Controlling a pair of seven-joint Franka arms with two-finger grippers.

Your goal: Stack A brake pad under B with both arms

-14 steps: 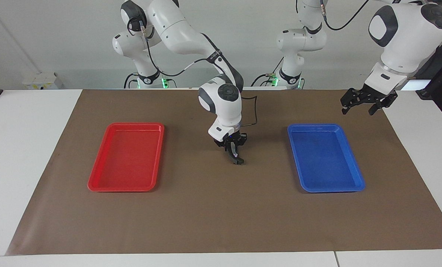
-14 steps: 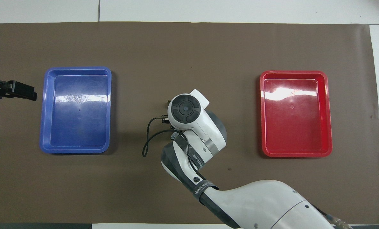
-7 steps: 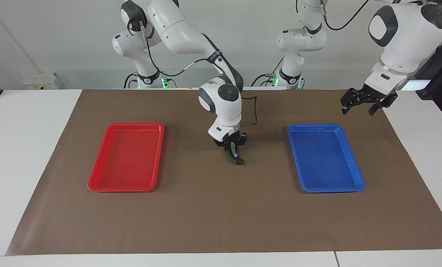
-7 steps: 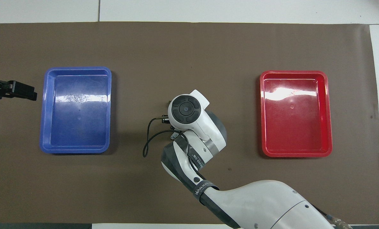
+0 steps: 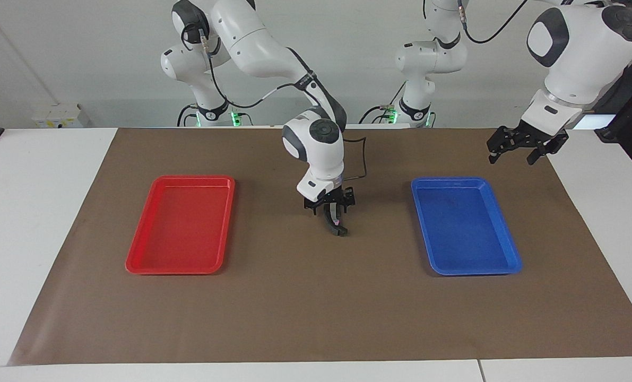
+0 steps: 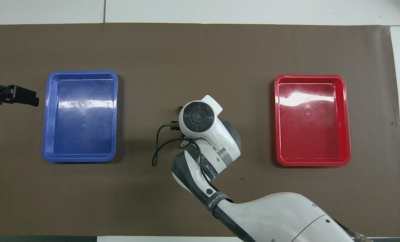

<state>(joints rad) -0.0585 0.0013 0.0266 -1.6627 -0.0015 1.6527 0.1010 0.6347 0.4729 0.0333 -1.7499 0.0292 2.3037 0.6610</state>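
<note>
A dark curved piece with a pale spot near its end, which I take for B [image 5: 334, 224], lies on the brown mat midway between the two trays. My right gripper [image 5: 330, 208] hangs just above it, open, its fingers spread to either side and free of the piece. The A brake pad cannot be told apart here; it is hidden. In the overhead view the right arm's wrist [image 6: 197, 116] covers the piece. My left gripper [image 5: 513, 155] waits open in the air over the mat's corner beside the blue tray, and its black fingers [image 6: 21, 95] show at the overhead view's edge.
A red tray [image 5: 193, 179] lies toward the right arm's end of the mat and a blue tray [image 5: 448, 180] toward the left arm's end. In the overhead view the blue tray [image 6: 82, 72] and red tray [image 6: 309, 76] hold nothing. A black cable [image 6: 157, 148] loops beside the right wrist.
My right gripper has opened and lifted slightly off the dark curved piece, which stays on the mat. The left arm has not moved.
</note>
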